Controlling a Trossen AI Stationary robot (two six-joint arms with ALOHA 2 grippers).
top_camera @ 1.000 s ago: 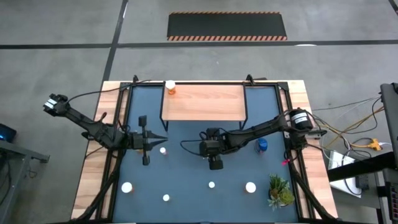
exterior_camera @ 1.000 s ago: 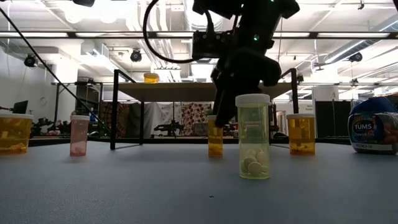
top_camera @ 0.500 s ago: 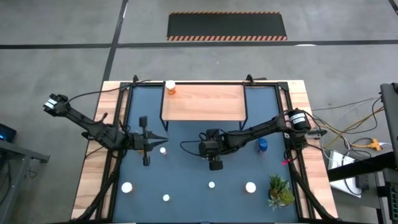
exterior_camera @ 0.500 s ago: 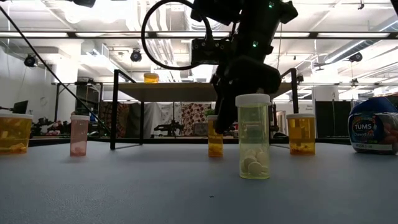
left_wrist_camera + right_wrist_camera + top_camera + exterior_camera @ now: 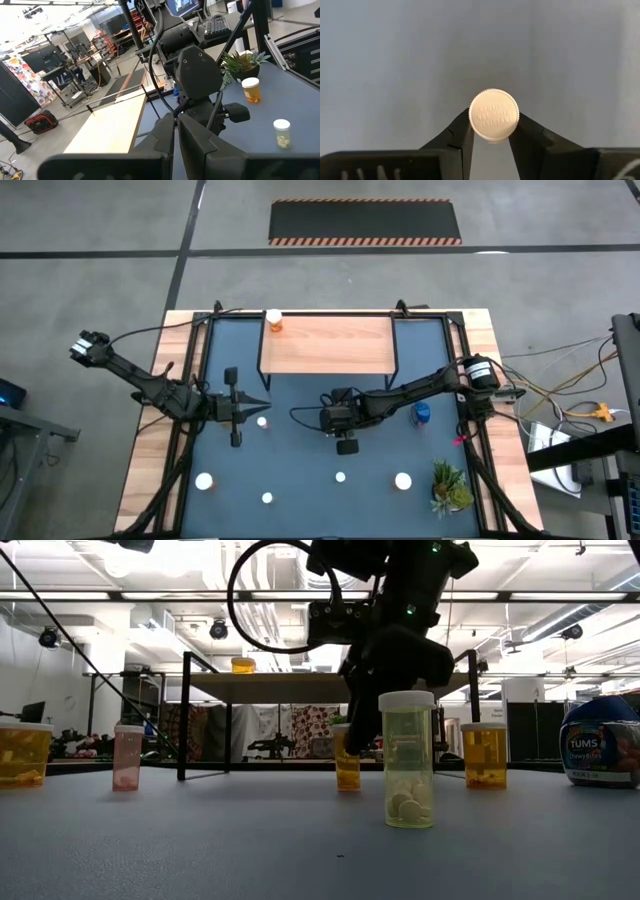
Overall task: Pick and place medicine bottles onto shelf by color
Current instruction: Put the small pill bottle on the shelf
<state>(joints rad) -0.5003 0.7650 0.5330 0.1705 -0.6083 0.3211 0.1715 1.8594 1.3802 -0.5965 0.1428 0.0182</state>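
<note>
My right gripper points down over a small orange, white-capped medicine bottle at the mat's middle and is shut on it; the white cap shows between its fingers. My left gripper waits shut at the mat's left, beside a small bottle. One orange bottle stands on the wooden shelf at its far left corner. Others stand on the mat: a pale one, orange ones, a pinkish one and the blue bottle. My right gripper pinches the small orange bottle between its two fingers at the cap, coming from above and pointing down. The bottle is upright. Its base looks level with the mat; whether it is lifted I cannot tell.
A small green plant stands at the mat's near right corner. The shelf's black legs rise at the mat's far side. Bare wood covers most of the shelf top. Open mat lies between the bottles near the front edge.
My right wrist has shifted slightly above the small orange bottle, and its cable loop has swung toward the table's left. The bottle stands where it was.
</note>
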